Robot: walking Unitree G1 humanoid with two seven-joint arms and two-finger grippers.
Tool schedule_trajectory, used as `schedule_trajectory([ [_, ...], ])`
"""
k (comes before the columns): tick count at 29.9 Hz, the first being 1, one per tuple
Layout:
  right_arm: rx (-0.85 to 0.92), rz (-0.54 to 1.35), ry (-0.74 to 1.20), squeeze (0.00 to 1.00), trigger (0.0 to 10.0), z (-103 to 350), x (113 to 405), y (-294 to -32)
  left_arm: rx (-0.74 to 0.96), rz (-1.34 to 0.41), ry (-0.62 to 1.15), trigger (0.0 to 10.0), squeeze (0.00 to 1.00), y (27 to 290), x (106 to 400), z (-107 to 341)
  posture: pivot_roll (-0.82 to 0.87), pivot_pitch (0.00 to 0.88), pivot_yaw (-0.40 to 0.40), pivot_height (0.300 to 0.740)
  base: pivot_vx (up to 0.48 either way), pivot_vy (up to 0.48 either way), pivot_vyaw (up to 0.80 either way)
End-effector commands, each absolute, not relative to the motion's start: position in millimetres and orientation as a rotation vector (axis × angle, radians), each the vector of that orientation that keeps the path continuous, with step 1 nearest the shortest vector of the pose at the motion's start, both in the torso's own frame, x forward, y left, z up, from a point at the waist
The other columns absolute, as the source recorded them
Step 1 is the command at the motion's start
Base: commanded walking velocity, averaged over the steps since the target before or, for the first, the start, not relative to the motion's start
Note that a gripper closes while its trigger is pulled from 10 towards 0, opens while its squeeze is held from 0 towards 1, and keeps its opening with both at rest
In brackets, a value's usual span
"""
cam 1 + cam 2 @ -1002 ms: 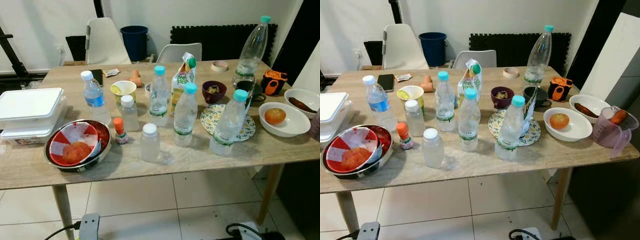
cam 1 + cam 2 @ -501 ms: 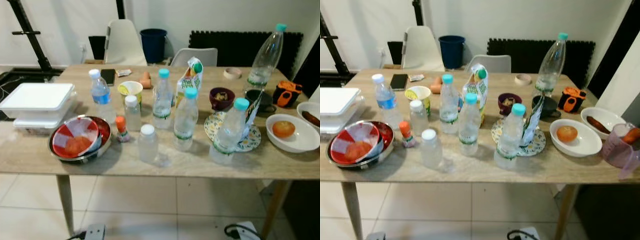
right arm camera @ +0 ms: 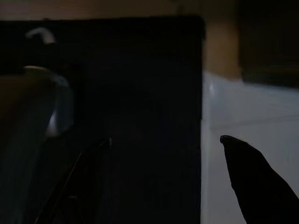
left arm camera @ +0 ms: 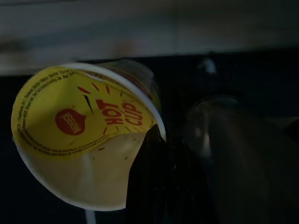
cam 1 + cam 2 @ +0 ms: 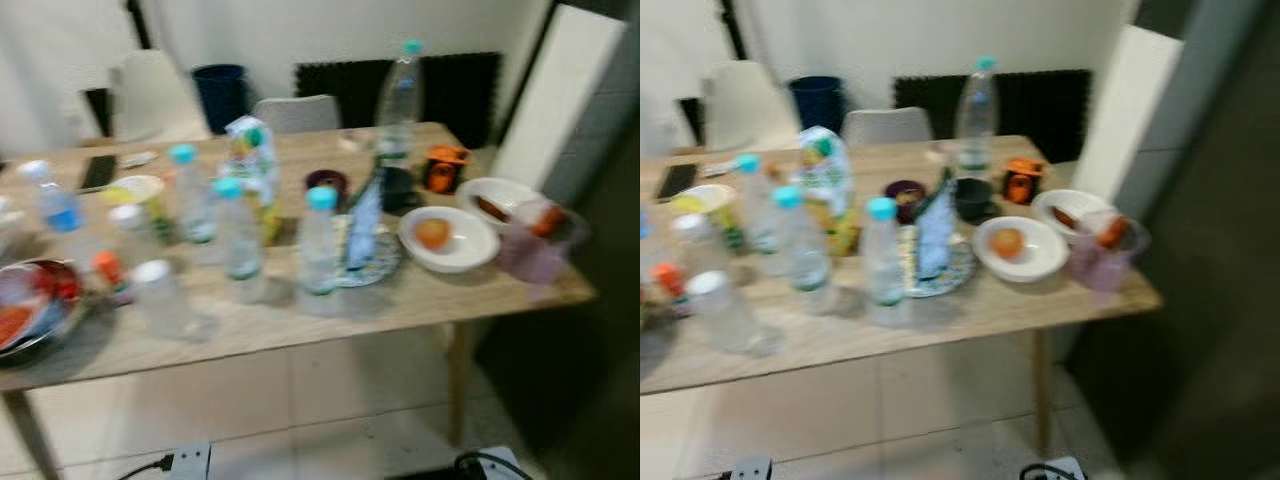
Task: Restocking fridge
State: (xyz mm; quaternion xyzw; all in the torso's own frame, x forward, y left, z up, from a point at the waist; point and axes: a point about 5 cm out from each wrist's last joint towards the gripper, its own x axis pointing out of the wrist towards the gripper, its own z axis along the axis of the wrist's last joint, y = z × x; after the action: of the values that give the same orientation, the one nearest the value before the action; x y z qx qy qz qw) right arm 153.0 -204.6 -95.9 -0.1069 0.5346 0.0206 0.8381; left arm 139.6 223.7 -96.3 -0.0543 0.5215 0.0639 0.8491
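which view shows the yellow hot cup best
The left wrist view: the hot cup is close and sharp there, with its peeled yellow lid and red lettering readable, held at the left gripper. In the blurred left eye view, a yellow-rimmed cup on the table is just a small smear; I cannot tell whether it matches.

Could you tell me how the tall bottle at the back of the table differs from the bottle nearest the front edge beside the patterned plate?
The tall bottle at the back is plainly taller and slimmer than the front bottle, with a long tapering neck. It stands near the far edge by the orange object, while the front bottle stands near the front edge beside the patterned plate. Both are clear, upright and capped in light blue-green; blur hides finer detail.
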Motion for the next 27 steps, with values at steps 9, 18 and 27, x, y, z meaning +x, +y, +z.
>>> schedule_trajectory([
  [9, -0.239, 0.036, 1.154, 0.0, 10.0, -97.4, 146.3, -210.5, -0.1, 0.115, 1.124, 10.0, 0.0, 220.7, 132.0, -99.5, -0.04, 0.07, -0.016, 0.74, 0.0, -0.43, -0.34],
  [18, -0.238, 0.035, 1.16, 0.0, 10.0, -98.7, 142.9, -210.1, -0.09, 0.099, 1.123, 10.0, 0.0, 219.5, 133.7, -99.2, -0.05, 0.076, -0.008, 0.74, 0.0, -0.428, 0.0],
  [27, -0.247, 0.039, 1.169, 0.0, 10.0, -99.5, 139.5, -212.2, -0.082, 0.088, 1.126, 10.0, 0.0, 219.9, 134.2, -98.9, -0.05, 0.071, -0.007, 0.74, 0.0, -0.429, 0.0],
])
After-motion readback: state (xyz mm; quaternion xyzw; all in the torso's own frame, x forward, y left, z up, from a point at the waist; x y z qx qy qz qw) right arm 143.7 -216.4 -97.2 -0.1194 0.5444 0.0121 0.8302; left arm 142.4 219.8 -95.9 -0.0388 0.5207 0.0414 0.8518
